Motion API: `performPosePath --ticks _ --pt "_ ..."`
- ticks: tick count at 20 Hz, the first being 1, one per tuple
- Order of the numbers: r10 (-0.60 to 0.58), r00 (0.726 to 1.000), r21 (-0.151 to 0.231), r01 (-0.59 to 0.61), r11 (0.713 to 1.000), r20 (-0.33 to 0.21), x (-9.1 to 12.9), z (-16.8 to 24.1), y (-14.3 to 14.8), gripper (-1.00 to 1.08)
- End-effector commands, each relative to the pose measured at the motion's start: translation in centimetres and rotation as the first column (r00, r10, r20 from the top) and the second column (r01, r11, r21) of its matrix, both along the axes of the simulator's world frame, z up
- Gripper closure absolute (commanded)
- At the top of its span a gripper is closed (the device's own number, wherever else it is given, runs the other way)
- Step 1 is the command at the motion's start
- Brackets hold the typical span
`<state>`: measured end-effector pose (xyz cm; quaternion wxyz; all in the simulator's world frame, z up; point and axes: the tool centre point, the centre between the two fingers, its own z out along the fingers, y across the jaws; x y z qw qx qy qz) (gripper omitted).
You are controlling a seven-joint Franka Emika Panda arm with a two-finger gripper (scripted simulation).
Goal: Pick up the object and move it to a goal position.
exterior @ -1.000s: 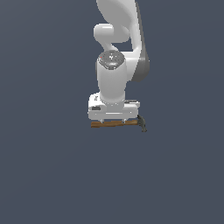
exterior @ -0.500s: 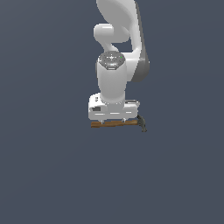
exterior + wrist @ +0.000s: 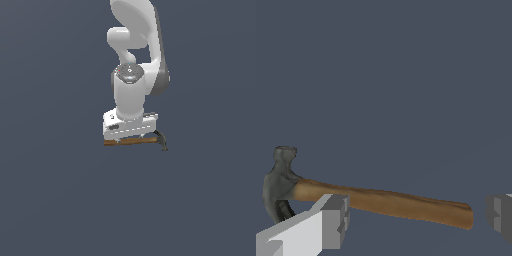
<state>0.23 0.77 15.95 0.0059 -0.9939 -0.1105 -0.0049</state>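
Background is a flat, uniform dark grey-blue surface (image 3: pixel 55 200) in both views: no edges, seams, walls or horizon, so can't tell where floor ends or if there's a room at all.

Exterior view: white arm (image 3: pixel 136 65) comes down from the top of frame, wrist pointing down. End effector (image 3: pixel 131 139) sits right over the hammer (image 3: pixel 135 142). Handle runs roughly level under the white hand body; dark head sticks out toward the exterior view's right and curves down. Fingers are mostly hidden by the hand body here, so grip state unreadable from this angle. No shadow visible under the hammer, so can't tell if it's resting on the surface or lifted.

Wrist view fills that in: hammer (image 3: pixel 381 202) lies across the frame, brown wooden handle, dark grey curved head at one end. The two grey fingertips (image 3: pixel 336 220) sit wide apart, one near the head end of the handle, the other just beyond the butt end. End effector (image 3: pixel 418 216) is spread, pads not pressing on the handle.
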Motion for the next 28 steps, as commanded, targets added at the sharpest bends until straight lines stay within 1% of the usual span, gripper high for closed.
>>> performPosePath --ticks 1,4,7,10,14,17,21,24,28 --pt "0.063 0.998 -0.004 -0.063 0.998 -0.001 -0.4 -0.6 0.1 -0.92" --pt "0.151 0.989 -0.008 -0.151 0.988 -0.002 -1.0 -1.3 0.2 -0.92" --pt "0.240 0.971 -0.012 -0.240 0.971 -0.003 -1.7 -2.1 0.4 -0.92" --pt "0.327 0.945 -0.016 -0.327 0.945 -0.005 -2.3 -2.9 0.6 -0.92" --pt "0.439 0.898 -0.018 -0.440 0.898 -0.008 -3.2 -3.8 0.9 -0.92" --pt "0.520 0.854 -0.020 -0.520 0.854 -0.010 -3.9 -4.5 1.1 -0.92" --pt "0.621 0.784 -0.020 -0.621 0.784 -0.012 -4.9 -5.5 1.5 -0.92" --pt "0.691 0.723 -0.020 -0.691 0.723 -0.014 -5.6 -6.1 1.8 -0.92" --pt "0.775 0.632 -0.019 -0.775 0.632 -0.014 -6.7 -7.0 2.2 -0.92"
